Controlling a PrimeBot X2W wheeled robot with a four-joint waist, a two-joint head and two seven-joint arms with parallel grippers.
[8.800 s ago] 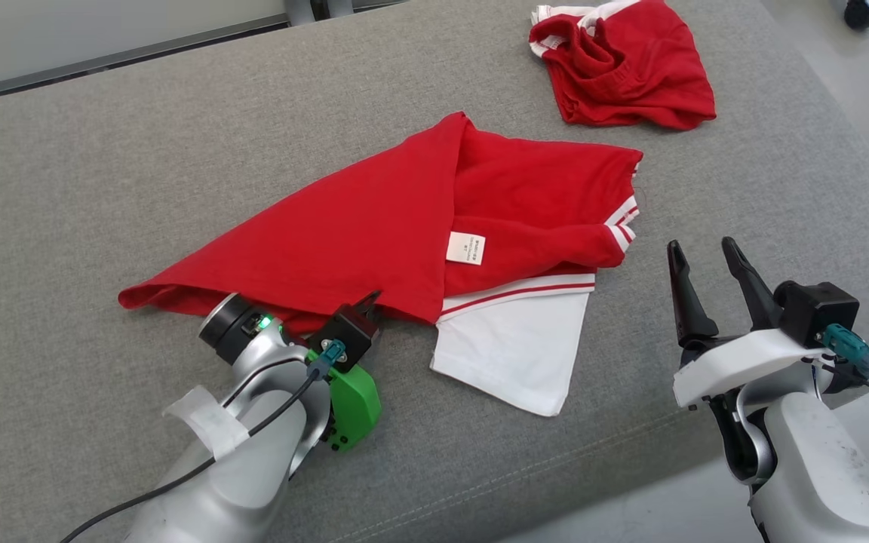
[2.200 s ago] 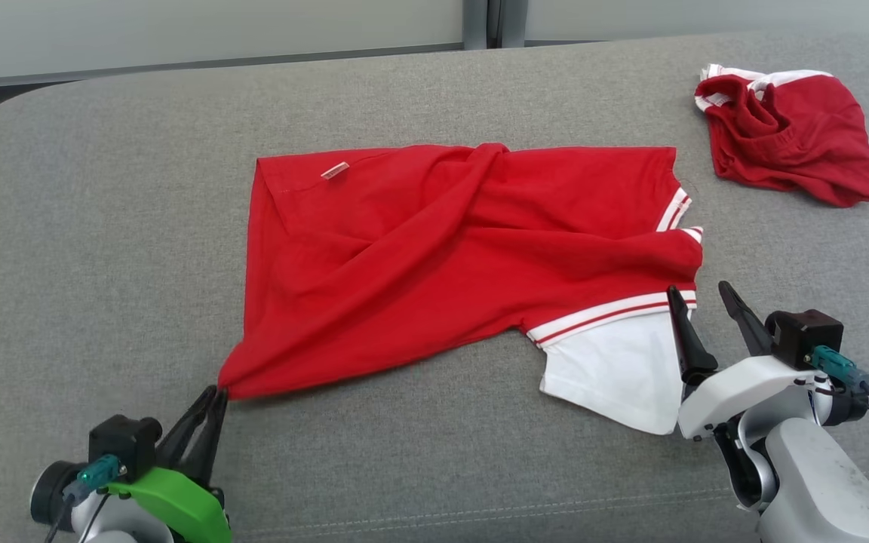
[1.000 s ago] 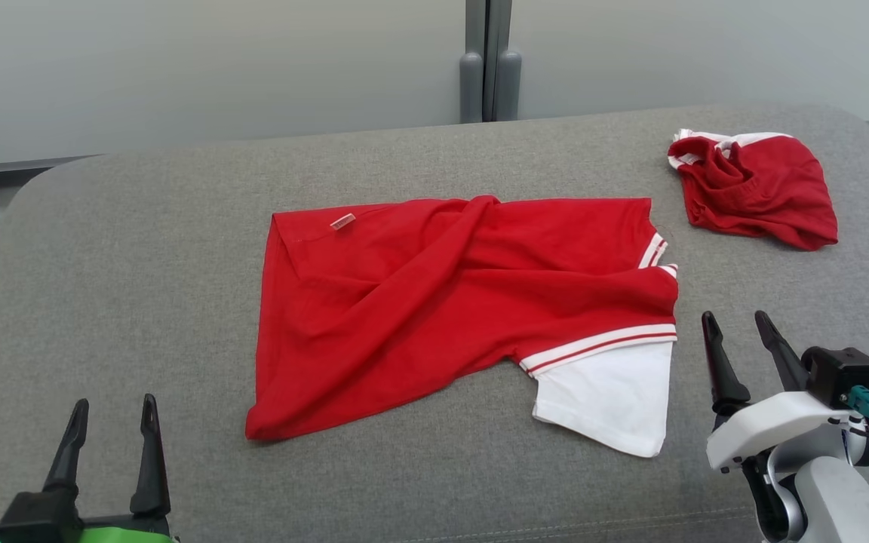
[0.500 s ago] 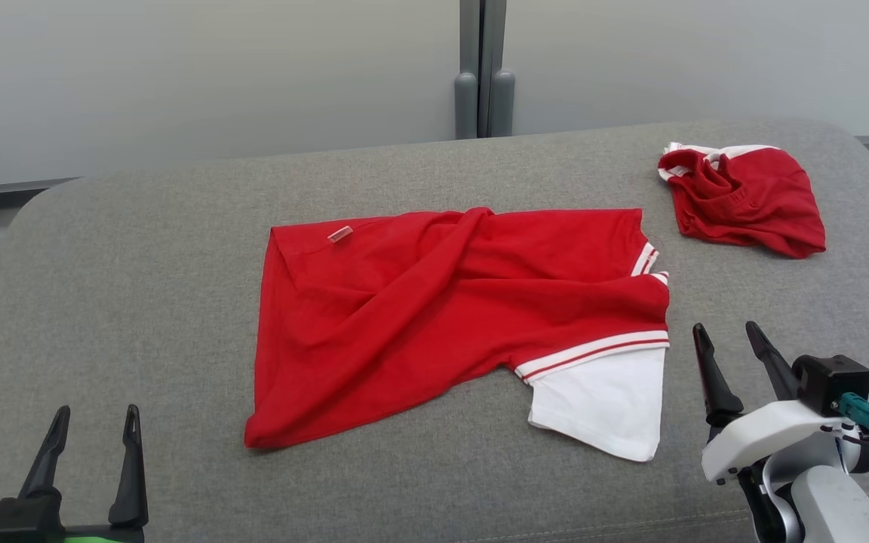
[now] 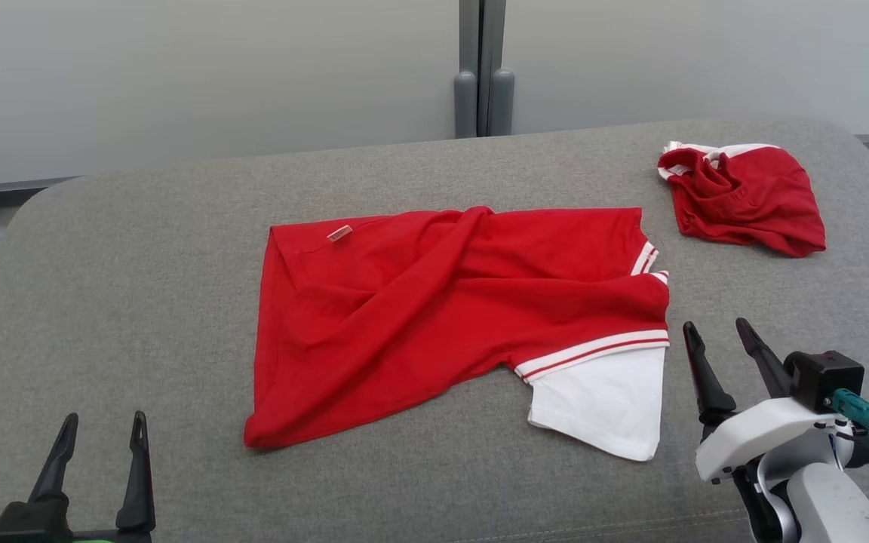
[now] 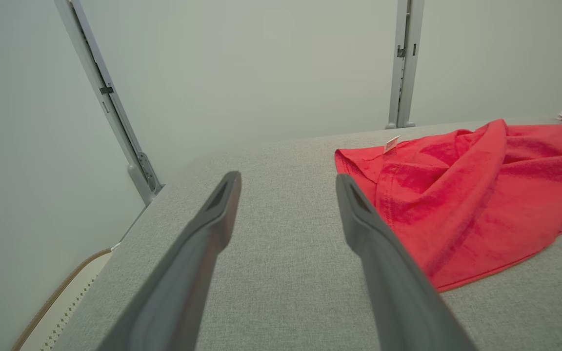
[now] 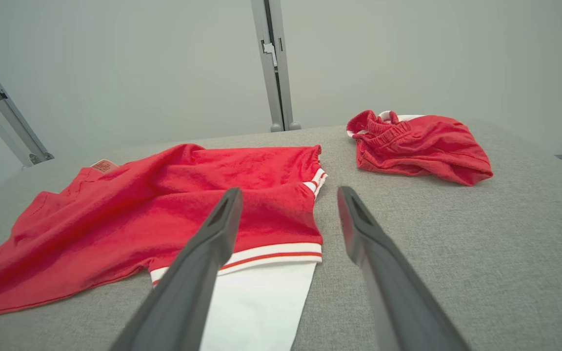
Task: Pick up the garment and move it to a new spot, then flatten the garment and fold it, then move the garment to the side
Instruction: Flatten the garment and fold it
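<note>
Tag (image 5: 340,233) print on the garment (image 5: 434,317) too small to read, garment's lower layers hidden under its own folds, left end effector (image 5: 104,416) body cut off at head view's bottom, crumpled red cloth (image 5: 744,204) at tabletop (image 5: 140,264) far right corner unidentifiable.

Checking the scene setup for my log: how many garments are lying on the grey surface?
2. A red-and-white garment lies spread out in the middle; a bunched red garment sits apart at the far right.

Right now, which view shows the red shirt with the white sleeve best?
The head view: the red shirt lies whole, seen from above. The left wrist view cuts it at the right edge. In the right wrist view, the right end effector partly hides its sleeve.
</note>
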